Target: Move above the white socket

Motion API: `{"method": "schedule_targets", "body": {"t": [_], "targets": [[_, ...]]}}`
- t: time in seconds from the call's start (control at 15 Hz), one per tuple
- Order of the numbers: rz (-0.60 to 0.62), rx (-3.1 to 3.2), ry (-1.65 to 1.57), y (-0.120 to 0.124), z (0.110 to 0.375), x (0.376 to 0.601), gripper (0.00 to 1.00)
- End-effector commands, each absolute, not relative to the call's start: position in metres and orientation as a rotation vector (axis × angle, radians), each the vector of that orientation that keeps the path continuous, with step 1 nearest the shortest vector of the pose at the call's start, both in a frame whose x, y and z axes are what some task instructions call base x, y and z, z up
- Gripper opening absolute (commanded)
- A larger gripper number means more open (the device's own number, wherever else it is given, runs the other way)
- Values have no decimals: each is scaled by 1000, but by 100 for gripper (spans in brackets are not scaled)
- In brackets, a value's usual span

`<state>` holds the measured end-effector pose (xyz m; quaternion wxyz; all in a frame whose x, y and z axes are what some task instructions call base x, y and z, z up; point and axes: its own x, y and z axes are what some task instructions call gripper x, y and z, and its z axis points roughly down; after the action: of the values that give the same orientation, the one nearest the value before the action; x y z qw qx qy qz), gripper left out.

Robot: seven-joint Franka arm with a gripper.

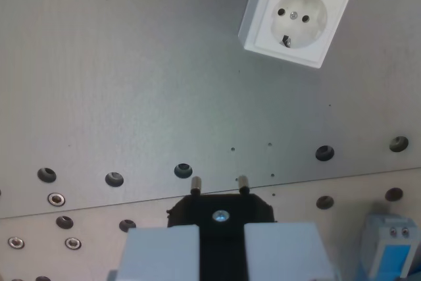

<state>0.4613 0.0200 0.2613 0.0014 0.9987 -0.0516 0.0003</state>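
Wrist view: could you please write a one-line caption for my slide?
Gripper holding a black plug, pins pointing up-frame, with the white socket on the metal plate at upper right.

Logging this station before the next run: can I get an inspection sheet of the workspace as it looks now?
Surface: grey metal plate with rows of holes and screws.
Job's things: white socket at upper right, tilted, empty; black plug, two pins pointing up-frame.
Clutter: blue-and-grey part at lower right.
Grippers: pincer shut on the plug, below and left of the socket.
Cables: nothing seen.
Surroundings: nothing seen.
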Motion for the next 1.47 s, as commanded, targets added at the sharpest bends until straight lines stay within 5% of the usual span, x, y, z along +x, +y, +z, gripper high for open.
{"method": "schedule_targets", "body": {"t": [0.07,1.47], "targets": [[4,3133,-192,19,259,462,0],[93,3103,-413,-3,213,466,0]]}}
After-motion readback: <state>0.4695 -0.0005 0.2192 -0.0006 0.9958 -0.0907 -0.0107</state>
